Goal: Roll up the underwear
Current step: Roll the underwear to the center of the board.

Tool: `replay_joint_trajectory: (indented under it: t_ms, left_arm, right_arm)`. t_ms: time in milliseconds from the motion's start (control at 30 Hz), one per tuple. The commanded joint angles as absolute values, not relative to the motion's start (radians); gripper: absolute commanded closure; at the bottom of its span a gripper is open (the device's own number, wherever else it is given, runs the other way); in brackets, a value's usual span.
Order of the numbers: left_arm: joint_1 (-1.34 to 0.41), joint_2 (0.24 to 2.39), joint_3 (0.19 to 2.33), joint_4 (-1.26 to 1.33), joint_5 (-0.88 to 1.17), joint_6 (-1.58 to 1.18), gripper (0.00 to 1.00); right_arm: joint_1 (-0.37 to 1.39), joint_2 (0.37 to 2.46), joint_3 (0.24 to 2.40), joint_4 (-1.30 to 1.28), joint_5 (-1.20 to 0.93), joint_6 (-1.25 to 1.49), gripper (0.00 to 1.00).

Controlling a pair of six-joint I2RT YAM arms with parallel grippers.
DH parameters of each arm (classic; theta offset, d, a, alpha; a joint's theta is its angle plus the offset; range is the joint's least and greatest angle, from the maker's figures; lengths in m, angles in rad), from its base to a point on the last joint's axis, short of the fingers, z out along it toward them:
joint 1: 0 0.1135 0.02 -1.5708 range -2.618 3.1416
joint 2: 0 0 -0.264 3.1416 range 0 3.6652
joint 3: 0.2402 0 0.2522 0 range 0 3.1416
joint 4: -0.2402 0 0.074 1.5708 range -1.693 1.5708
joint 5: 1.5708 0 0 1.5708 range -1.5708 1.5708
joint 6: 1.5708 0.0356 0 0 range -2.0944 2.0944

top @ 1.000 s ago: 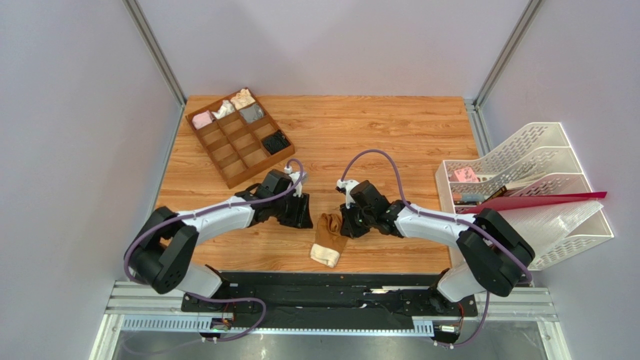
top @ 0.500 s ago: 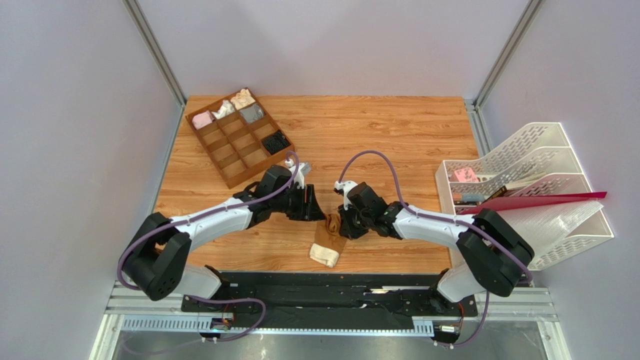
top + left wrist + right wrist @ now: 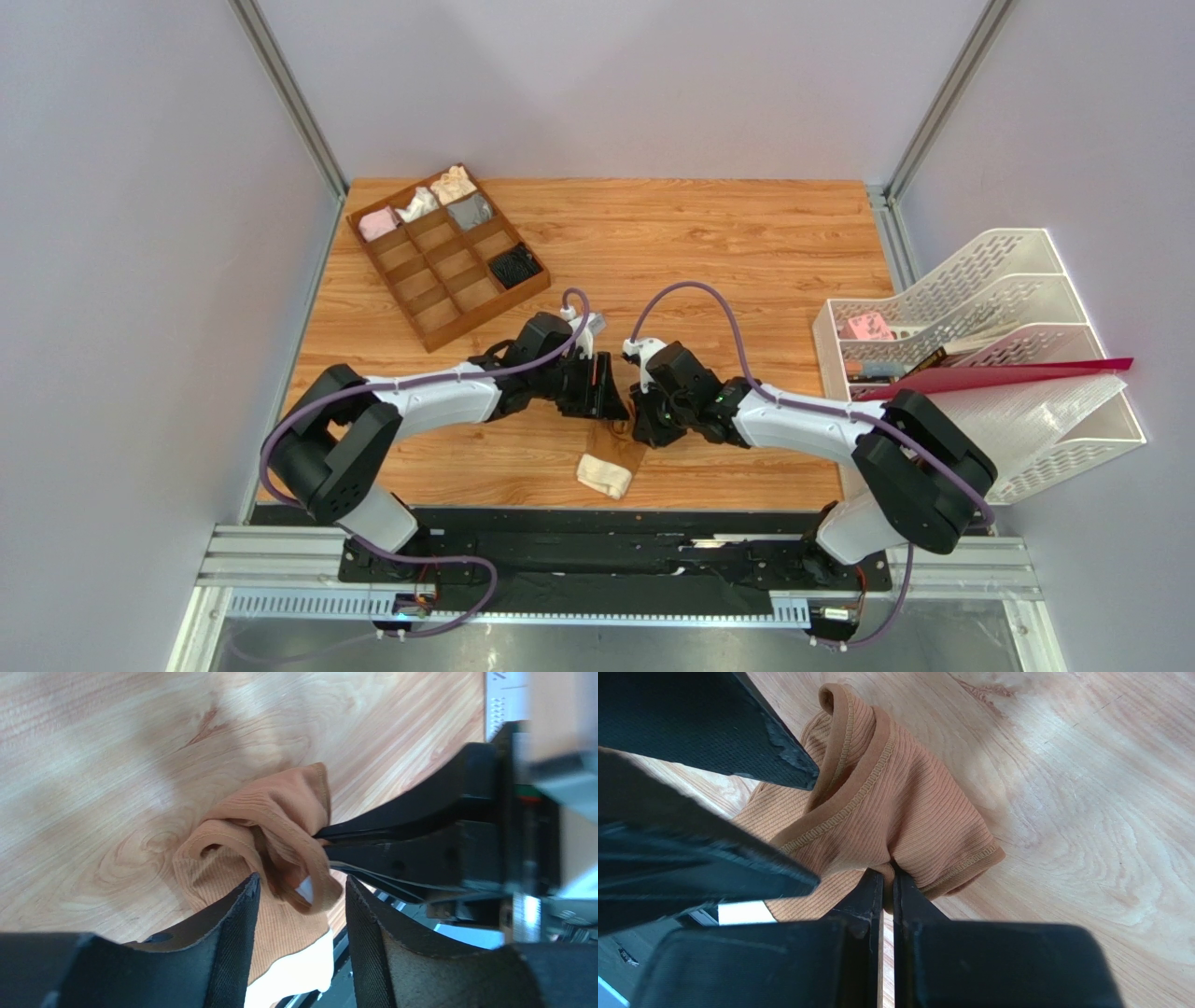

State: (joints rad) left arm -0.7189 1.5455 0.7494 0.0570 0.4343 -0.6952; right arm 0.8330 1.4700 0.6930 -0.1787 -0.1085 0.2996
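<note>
Brown ribbed underwear (image 3: pixel 609 469) lies at middle of table's (image 3: pixel 730 266) near edge, cream band nearest edge. Top view: left gripper (image 3: pixel 613 402) and right gripper (image 3: pixel 641 420) meet over its far end. Left wrist: left jaws parted, straddling raised fold. Right wrist: right jaws pinched tight on bunched fabric.

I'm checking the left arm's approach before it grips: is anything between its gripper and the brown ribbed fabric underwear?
Nothing visible stands between them. The open left gripper straddles a raised fold of the brown ribbed underwear. The shut right gripper pinches that fabric from the opposite side.
</note>
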Motion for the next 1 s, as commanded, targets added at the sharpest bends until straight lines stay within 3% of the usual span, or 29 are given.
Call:
replay_joint_trajectory:
  t_ms: [0, 333, 433, 467, 500, 567, 633, 967]
  left_arm:
    - [-0.724, 1.566, 0.778, 0.083, 0.43, -0.703, 0.5]
    - [-0.724, 1.626, 0.761, 0.045, 0.403, -0.673, 0.86]
    - [-0.724, 1.64, 0.749, 0.023, 0.376, -0.65, 0.91]
    - [-0.726, 1.646, 0.747, 0.011, 0.371, -0.644, 0.94]
    - [-0.724, 1.652, 0.744, 0.006, 0.364, -0.631, 0.96]
    - [-0.724, 1.667, 0.739, -0.021, 0.353, -0.611, 0.99]
    - [-0.724, 1.678, 0.732, -0.028, 0.348, -0.597, 1.0]
    - [-0.726, 1.683, 0.71, -0.006, 0.333, -0.534, 1.0]
  right_arm:
    - [0.845, 1.483, 0.712, -0.179, -0.094, 0.311, 1.0]
    - [0.848, 1.468, 0.724, -0.198, -0.092, 0.311, 0.99]
    - [0.847, 1.444, 0.742, -0.238, -0.089, 0.308, 0.9]
    - [0.848, 1.434, 0.762, -0.253, -0.086, 0.308, 0.74]
    - [0.847, 1.416, 0.773, -0.267, -0.084, 0.305, 0.65]
    - [0.847, 1.378, 0.807, -0.317, -0.072, 0.296, 0.5]
    - [0.845, 1.345, 0.828, -0.363, -0.06, 0.287, 0.42]
    - [0.686, 1.351, 0.871, -0.33, -0.201, 0.23, 0.38]
